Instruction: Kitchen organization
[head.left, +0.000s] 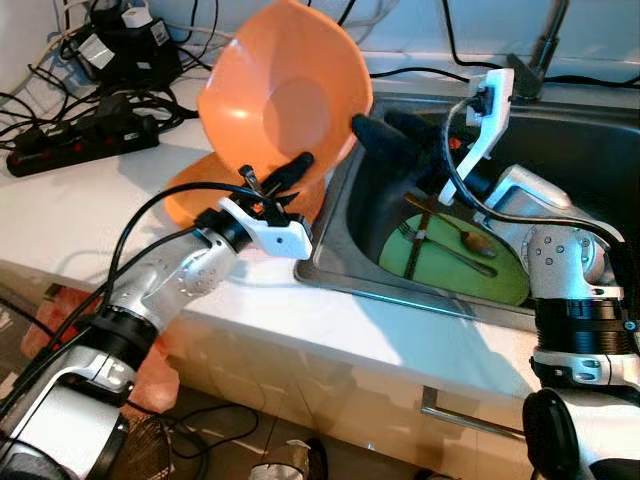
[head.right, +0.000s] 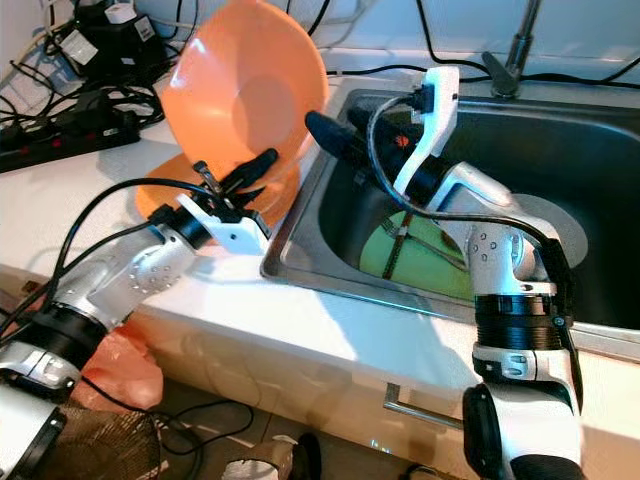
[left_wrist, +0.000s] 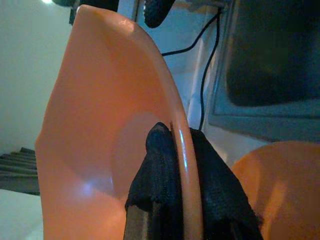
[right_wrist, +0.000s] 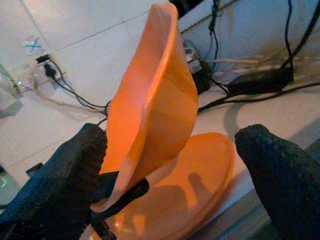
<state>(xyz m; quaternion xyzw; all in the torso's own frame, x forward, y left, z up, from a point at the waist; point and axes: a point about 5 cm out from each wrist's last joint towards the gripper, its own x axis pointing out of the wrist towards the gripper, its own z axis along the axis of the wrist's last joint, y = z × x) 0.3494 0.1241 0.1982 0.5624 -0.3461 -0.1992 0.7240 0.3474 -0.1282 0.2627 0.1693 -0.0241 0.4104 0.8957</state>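
The left gripper (head.left: 283, 178) pinches the rim of an orange bowl (head.left: 285, 95), holding it tilted above an orange plate (head.left: 200, 195) at the sink's (head.left: 590, 150) nine o'clock; the right gripper (right_wrist: 175, 165) spreads wide beside the bowl, holding nothing.

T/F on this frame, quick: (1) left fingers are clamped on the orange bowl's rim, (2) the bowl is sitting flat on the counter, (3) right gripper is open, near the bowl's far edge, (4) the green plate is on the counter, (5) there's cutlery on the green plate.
1. True. The left gripper pinches the rim of the orange bowl, one finger on each side.
2. False. The bowl is held up on edge above an orange plate on the counter.
3. True. The right gripper is open, its fingers either side of the bowl, not touching.
4. False. The green plate lies in the sink.
5. True. Cutlery lies across it.
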